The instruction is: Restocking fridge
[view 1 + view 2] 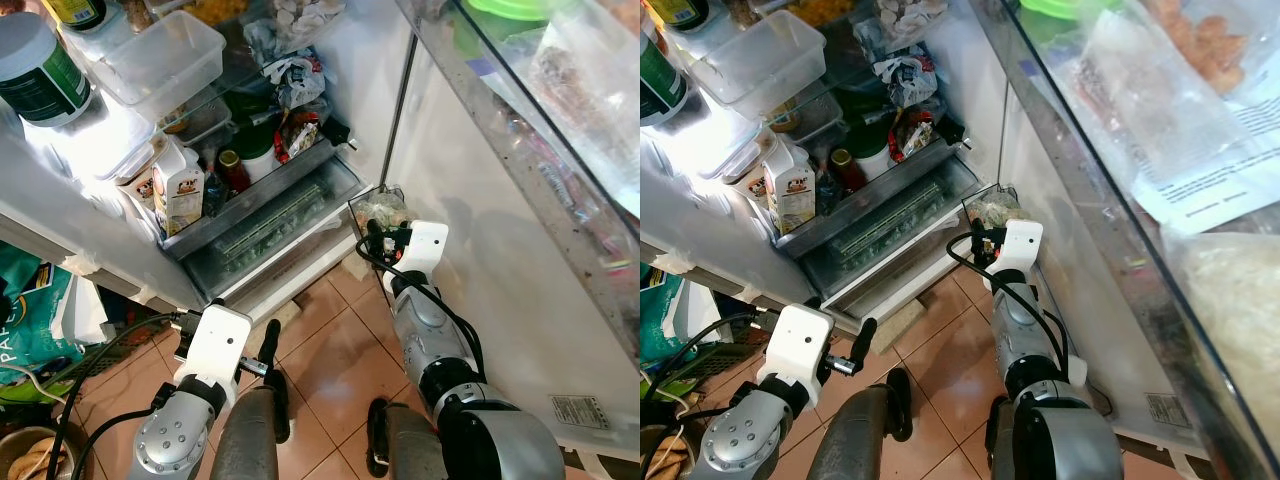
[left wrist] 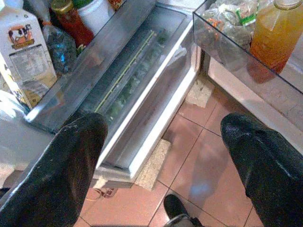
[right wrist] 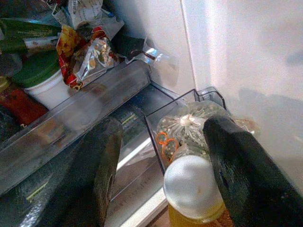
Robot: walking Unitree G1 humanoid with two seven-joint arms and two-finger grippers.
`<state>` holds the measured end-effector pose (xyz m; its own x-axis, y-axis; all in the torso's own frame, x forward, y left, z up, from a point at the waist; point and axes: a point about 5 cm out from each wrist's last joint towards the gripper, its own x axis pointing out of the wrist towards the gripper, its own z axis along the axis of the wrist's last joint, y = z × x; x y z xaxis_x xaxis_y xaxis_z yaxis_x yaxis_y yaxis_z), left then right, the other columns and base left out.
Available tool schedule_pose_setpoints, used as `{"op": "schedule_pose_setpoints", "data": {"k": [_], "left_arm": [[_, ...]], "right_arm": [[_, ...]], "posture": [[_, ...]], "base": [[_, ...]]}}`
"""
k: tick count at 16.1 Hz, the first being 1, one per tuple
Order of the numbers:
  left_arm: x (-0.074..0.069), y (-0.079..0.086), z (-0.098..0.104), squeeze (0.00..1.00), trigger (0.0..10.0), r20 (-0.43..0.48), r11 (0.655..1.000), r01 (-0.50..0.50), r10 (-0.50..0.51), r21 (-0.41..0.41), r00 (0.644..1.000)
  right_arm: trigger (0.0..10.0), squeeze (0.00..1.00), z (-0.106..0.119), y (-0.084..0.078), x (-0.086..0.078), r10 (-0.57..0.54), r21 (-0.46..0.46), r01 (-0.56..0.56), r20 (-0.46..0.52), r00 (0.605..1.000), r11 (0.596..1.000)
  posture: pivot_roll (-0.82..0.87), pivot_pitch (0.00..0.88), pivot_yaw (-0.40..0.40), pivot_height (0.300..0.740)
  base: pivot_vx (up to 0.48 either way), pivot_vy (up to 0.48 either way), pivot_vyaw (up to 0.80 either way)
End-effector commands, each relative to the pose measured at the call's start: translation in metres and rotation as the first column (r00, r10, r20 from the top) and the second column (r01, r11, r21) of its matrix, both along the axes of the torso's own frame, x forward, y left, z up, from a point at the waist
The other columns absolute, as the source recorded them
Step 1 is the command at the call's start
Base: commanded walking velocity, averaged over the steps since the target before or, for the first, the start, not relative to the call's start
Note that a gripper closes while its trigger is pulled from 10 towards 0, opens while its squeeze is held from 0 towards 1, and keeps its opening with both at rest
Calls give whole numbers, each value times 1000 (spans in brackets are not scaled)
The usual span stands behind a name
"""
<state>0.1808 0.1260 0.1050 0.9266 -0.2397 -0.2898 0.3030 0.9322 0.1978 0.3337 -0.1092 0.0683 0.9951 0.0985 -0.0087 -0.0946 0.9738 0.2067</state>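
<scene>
The right gripper [image 3: 161, 165], fingers spread, hangs over the bottle [image 3: 191, 189] in the door bin [image 1: 372, 203], likely having stocked it; the left gripper [image 2: 161, 161], spread, idles near.

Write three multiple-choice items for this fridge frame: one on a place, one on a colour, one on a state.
1. Where does the bottle of amber liquid stand?
A. In the clear door bin
B. On the tiled floor
C. In the bottom drawer

2. What colour is the lid of the white tub on the lower shelf?
A. Red
B. Green
C. Blue

3. How is the right tool set?
A. Shut on the milk carton
B. Shut with nothing in it
C. Open, fingers either side of the bottle's white cap

Key: 1 A, the left wrist view shows it inside the bin beside bagged food. 2 B, the right wrist view shows a green lid. 3 C, there is a gap on both sides of the cap.
</scene>
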Motion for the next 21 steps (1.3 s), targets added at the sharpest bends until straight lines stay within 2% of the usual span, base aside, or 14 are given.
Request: {"op": "schedule_pose_setpoints", "data": {"k": [1,3,5,7,14,15,16,17,21], "left_arm": [[-3,4,-7,0,10000,-32,1000,-17,18,17,999],[-1,4,-8,0,10000,-31,1000,-18,19,19,999],[3,3,-8,0,10000,-22,1000,-16,17,18,1000],[10,2,-7,0,10000,-3,1000,-17,17,16,1000],[41,-4,-6,0,10000,77,999,-32,33,-6,996],[48,-6,-5,0,10000,108,999,-42,43,-10,993],[50,-6,-5,0,10000,123,999,-52,53,-9,991],[54,-7,-3,0,10000,156,998,-65,67,-20,985],[64,-11,-3,0,10000,191,997,-64,70,-40,979]], "right_arm": [[10000,1000,-8,3,-5,8,4,-8,-33,999,1000],[10000,1000,-7,2,-4,8,-5,-8,-26,1000,1000],[10000,1000,3,1,1,22,-50,-20,27,999,999],[10000,1000,17,-4,6,39,-109,-27,107,994,994],[10000,1000,36,-22,4,86,-185,-42,233,969,982],[10000,1000,40,-25,-1,74,-174,-28,260,963,984],[10000,1000,42,-25,-5,80,-179,-31,275,958,983],[10000,1000,45,-27,-19,97,-188,-39,307,947,981],[10000,1000,41,-31,-36,150,-214,-86,305,940,973]], "posture": [[260,324,60,740],[257,317,60,740],[250,303,60,740],[235,284,54,740],[168,171,26,740],[146,127,19,740],[142,122,19,740],[121,88,19,740],[75,34,39,740]], "base": [[0,0,0],[0,0,0],[0,0,0],[0,0,0],[0,0,0],[0,0,0],[0,0,0],[0,0,0],[0,0,0]]}}
